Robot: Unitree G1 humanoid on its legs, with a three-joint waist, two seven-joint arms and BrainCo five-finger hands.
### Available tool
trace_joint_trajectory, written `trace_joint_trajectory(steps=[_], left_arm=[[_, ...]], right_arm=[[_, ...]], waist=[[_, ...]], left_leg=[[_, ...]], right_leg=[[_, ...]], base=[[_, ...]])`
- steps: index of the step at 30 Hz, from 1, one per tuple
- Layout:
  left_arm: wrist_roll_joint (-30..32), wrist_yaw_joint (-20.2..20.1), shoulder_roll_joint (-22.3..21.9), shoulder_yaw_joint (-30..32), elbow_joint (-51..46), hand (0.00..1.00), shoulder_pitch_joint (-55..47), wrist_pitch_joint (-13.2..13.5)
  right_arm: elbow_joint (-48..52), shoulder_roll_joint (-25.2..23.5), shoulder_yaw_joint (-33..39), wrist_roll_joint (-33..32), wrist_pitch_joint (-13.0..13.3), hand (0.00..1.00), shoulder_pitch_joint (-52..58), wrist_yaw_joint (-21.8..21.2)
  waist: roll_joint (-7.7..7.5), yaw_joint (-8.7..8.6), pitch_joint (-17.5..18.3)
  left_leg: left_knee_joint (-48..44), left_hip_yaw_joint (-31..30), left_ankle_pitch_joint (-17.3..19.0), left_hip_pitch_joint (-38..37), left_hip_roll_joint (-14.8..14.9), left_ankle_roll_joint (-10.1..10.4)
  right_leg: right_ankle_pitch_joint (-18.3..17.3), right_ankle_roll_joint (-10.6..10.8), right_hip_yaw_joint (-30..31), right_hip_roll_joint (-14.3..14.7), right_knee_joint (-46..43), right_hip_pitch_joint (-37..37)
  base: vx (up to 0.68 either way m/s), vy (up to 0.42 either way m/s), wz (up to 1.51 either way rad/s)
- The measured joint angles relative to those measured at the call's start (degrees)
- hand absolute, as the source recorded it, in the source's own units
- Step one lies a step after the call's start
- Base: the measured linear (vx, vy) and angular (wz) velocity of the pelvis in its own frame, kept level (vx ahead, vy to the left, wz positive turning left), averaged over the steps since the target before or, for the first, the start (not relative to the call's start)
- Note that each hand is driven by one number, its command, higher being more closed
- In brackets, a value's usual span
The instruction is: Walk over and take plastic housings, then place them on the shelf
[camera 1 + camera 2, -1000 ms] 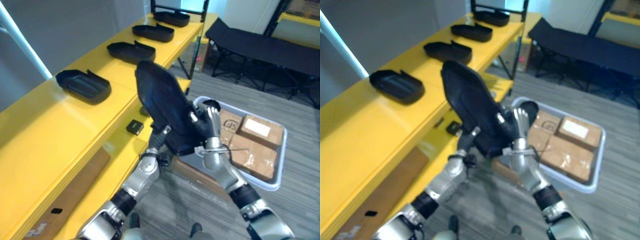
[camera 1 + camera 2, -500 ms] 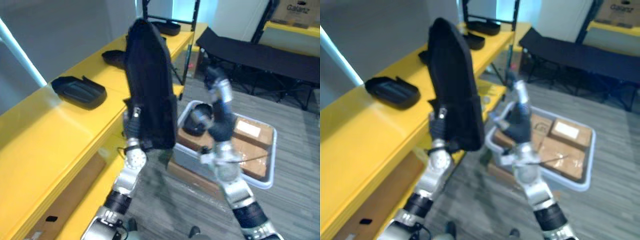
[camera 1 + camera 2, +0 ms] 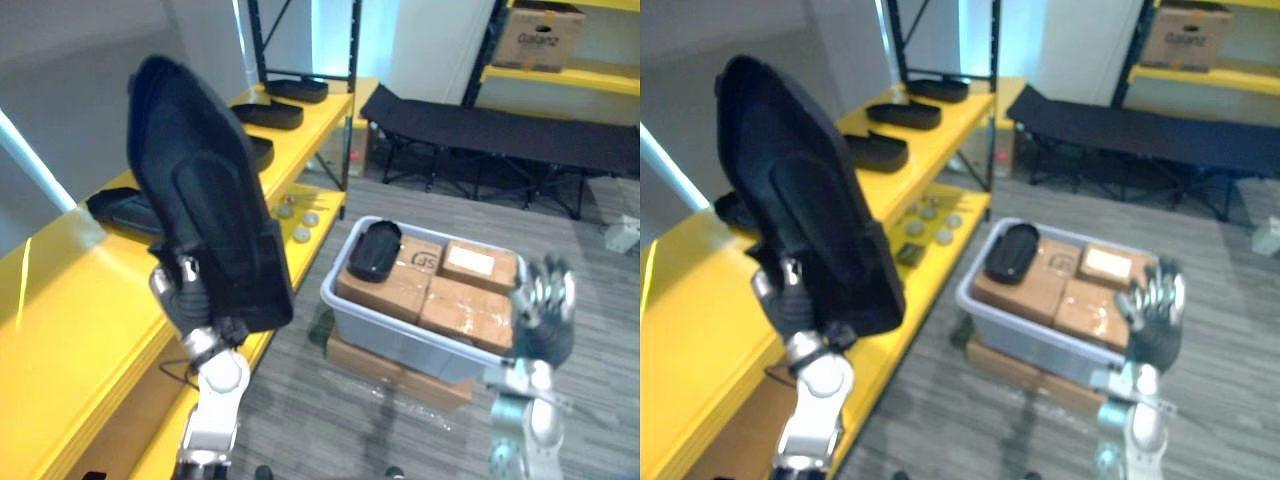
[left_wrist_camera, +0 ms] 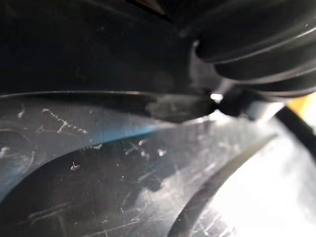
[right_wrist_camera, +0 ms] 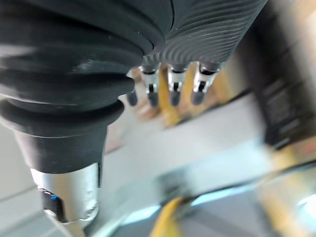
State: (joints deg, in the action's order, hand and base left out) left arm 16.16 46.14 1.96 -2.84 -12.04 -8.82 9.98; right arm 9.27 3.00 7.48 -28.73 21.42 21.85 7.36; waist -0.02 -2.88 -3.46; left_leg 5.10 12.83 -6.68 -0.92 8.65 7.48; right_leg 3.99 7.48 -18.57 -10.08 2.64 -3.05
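black housing (image 3: 205, 215) in left fingers (image 3: 185, 275)

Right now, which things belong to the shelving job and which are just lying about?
Job: housing gripped in the left hand; second housing in the grey bin; yellow shelf with placed housings.
Lying about: cardboard boxes, folding cot, small discs; right hand idle, open.

A grey bin (image 3: 400, 340) holds cardboard boxes (image 3: 470, 312) — a black folding cot (image 3: 500, 125) stands beyond it.
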Motion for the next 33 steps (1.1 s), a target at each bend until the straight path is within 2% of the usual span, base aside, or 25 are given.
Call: trace_joint_trajectory(steps=[2, 3, 4, 7, 9, 12, 14, 15, 17, 19, 21, 23, 25, 28, 30, 31, 32, 33], left_arm=[[-0.6, -0.1, -0.3, 0.1, -0.4, 1.0, -2.4, 1.9], [-0.6, -0.1, -0.3, 0.1, -0.4, 1.0, -2.4, 1.9], [-2.8, -0.8, -0.2, 0.6, -1.2, 1.0, -5.5, 5.3], [-2.9, -1.3, -0.2, 2.3, -4.4, 1.0, -6.6, 8.4], [-2.7, -1.0, -0.1, 3.3, -7.8, 1.0, -6.5, 9.2], [-2.1, 1.1, -0.1, 5.7, -12.1, 1.0, -6.3, 8.8], [-0.5, 2.3, -0.2, 8.7, -14.5, 1.0, -6.5, 7.4], [0.0, 2.5, -0.3, 9.7, -15.1, 1.0, -6.8, 6.9], [0.2, 2.6, -0.3, 13.9, -16.8, 1.0, -7.9, 6.1], [0.0, 2.5, -0.6, 20.0, -18.7, 1.0, -9.9, 6.1], [-0.6, 2.3, -1.6, 23.5, -19.6, 1.0, -11.9, 6.3], [-1.3, 2.2, -3.1, 26.6, -20.0, 1.0, -13.7, 7.1], [-3.8, 1.9, -3.2, 28.3, -20.0, 1.0, -15.1, 7.9], [-5.0, -0.6, -4.6, 29.5, -20.0, 1.0, -15.9, 11.0], [-5.1, -2.2, -5.1, 29.2, -20.0, 1.0, -15.7, 12.0], [-5.1, -3.4, -5.0, 29.2, -20.0, 1.0, -15.3, 12.9], [-5.1, -4.8, -4.8, 28.9, -20.0, 1.0, -14.2, 14.0], [-5.1, -5.2, -4.7, 28.7, -20.0, 1.0, -13.5, 14.6]], right_arm=[[-2.3, -0.7, 0.1, -1.5, 0.1, 0.0, 1.7, -0.2], [-2.3, -0.7, 0.1, -1.5, 0.1, 0.0, 1.7, -0.2], [-4.7, -1.5, 0.5, -3.0, 0.3, 0.0, 2.7, -1.5], [-5.2, -1.4, 0.1, -4.6, 1.4, 0.0, 2.0, -5.5], [-5.2, -1.3, -1.1, -4.8, 1.4, 0.0, 0.5, -8.2], [-5.4, -0.1, -5.8, -4.8, 1.3, 0.0, -3.6, -10.5], [-7.0, 0.9, -11.7, -4.4, 1.2, 0.0, -8.0, -11.2], [-7.9, 1.2, -13.2, -4.0, 1.2, 0.0, -9.4, -11.2], [-10.6, 1.5, -17.1, -2.1, 0.9, 0.0, -13.5, -11.0], [-12.7, 1.6, -20.5, 2.3, 0.7, 0.0, -17.7, -9.7], [-13.1, 1.7, -21.5, 3.8, 0.6, 0.0, -19.8, -8.6], [-13.1, 1.7, -21.7, 3.9, 0.6, 0.0, -21.5, -8.1], [-13.1, 1.7, -21.7, 3.7, 0.5, 0.0, -22.8, -7.4], [-13.1, 1.8, -21.7, 3.5, -1.5, 0.0, -23.2, -7.5], [-13.1, 2.0, -21.7, 3.6, -2.8, 0.0, -22.9, -7.6], [-12.7, 2.2, -21.7, 3.7, -3.9, 0.0, -22.8, -7.6], [-12.0, 2.7, -21.6, 3.9, -4.4, 0.0, -22.1, -7.5], [-11.9, 3.2, -21.5, 4.3, -4.4, 0.0, -21.7, -7.5]], waist=[[-0.07, -0.08, 0.0], [-0.07, -0.08, 0.0], [-0.07, -0.12, 0.0], [-0.18, 0.5, 0.1], [-0.24, 0.64, 0.3], [-0.12, 1.51, 0.3], [-0.07, 3.85, 0.4], [-0.06, 4.28, 0.5], [-0.24, 6.44, 0.5], [-0.86, 9.68, 0.6], [-1.3, 11.9, 0.6], [-2.03, 13.06, 0.6], [-2.52, 13.54, 0.5], [-2.83, 14.1, 0.4], [-3.04, 13.94, 0.3], [-3.26, 12.83, -0.2], [-3.5, 11.37, -0.5], [-3.59, 11.23, -0.6]], left_leg=[[0.0, 0.0, 0.1, 0.0, 0.0, 0.1], [0.0, 0.0, 0.1, 0.0, 0.0, 0.1], [0.0, 0.1, 0.3, 0.1, 0.0, 0.1], [0.0, -0.1, 0.4, 0.2, 0.0, 0.1], [0.0, -0.9, 0.4, 1.1, -0.2, 0.1], [0.0, -4.3, 0.1, 2.4, -0.8, 0.2], [-0.1, -8.5, -0.7, 3.5, -1.7, -0.3], [-0.1, -9.9, -0.9, 3.9, -2.0, -0.3], [-0.1, -13.2, -1.2, 4.3, -3.0, -0.4], [-0.1, -16.9, -1.5, 5.0, -4.3, -0.7], [-0.1, -18.7, -1.5, 5.0, -5.1, -0.7], [-0.1, -19.6, -1.4, 4.9, -5.7, -0.8], [-0.1, -20.0, -1.3, 4.9, -5.7, -0.9], [-0.1, -20.2, -1.4, 4.8, -5.3, -0.9], [-0.1, -20.0, -1.6, 4.9, -5.3, -1.4], [0.0, -17.4, -1.2, 5.1, -5.2, -2.9], [-0.2, -11.5, -1.9, 5.2, -4.2, -4.1], [-0.3, -9.1, -2.6, 5.2, -3.8, -4.4]], right_leg=[[0.0, 0.0, 0.0, 0.0, 0.0, 0.0], [0.0, 0.0, 0.0, 0.0, 0.0, 0.0], [0.0, 0.0, 0.0, 0.0, 0.2, 0.0], [0.0, 0.1, -0.2, 0.1, 0.6, -0.1], [0.0, 0.1, -1.1, 0.0, 0.9, -0.3], [-0.1, 0.2, -4.6, -0.3, 1.0, -1.3], [-0.1, 0.9, -9.0, -0.7, 0.9, -3.0], [-0.3, 1.0, -10.3, -0.8, 0.8, -3.6], [-0.7, 1.4, -13.9, -1.1, 0.7, -5.6], [-1.8, 2.0, -17.5, -1.6, 0.5, -7.4], [-2.6, 2.0, -19.4, -2.0, -0.4, -8.3], [-4.0, 2.1, -20.2, -2.6, -1.3, -8.9], [-5.2, 2.0, -20.5, -2.9, -2.8, -8.8], [-5.8, 1.8, -20.6, -2.8, -3.9, -8.7], [-6.2, 1.9, -21.6, -2.7, -4.1, -9.4], [-6.7, 2.3, -23.8, -2.8, -4.1, -10.8], [-6.7, 2.5, -26.8, -3.0, -4.1, -12.3], [-6.7, 2.5, -27.8, -3.1, -4.3, -12.8]], base=[[0.01, -0.002, -0.03], [0.0, 0.0, 0.0], [0.0, 0.0, 0.0], [0.01, -0.001, 0.03], [0.01, -0.003, 0.21], [0.02, -0.003, 0.54], [0.06, -0.007, 0.93], [0.06, 0.002, 1.11], [0.04, 0.01, 0.9], [0.03, 0.012, 0.85], [0.02, 0.027, 0.6], [0.01, 0.034, 0.37], [-0.01, 0.023, 0.13], [-0.01, -0.007, 0.02], [-0.04, -0.009, 0.25], [-0.06, 0.011, 0.92], [-0.06, 0.021, 1.1], [-0.05, 0.044, 1.09]])
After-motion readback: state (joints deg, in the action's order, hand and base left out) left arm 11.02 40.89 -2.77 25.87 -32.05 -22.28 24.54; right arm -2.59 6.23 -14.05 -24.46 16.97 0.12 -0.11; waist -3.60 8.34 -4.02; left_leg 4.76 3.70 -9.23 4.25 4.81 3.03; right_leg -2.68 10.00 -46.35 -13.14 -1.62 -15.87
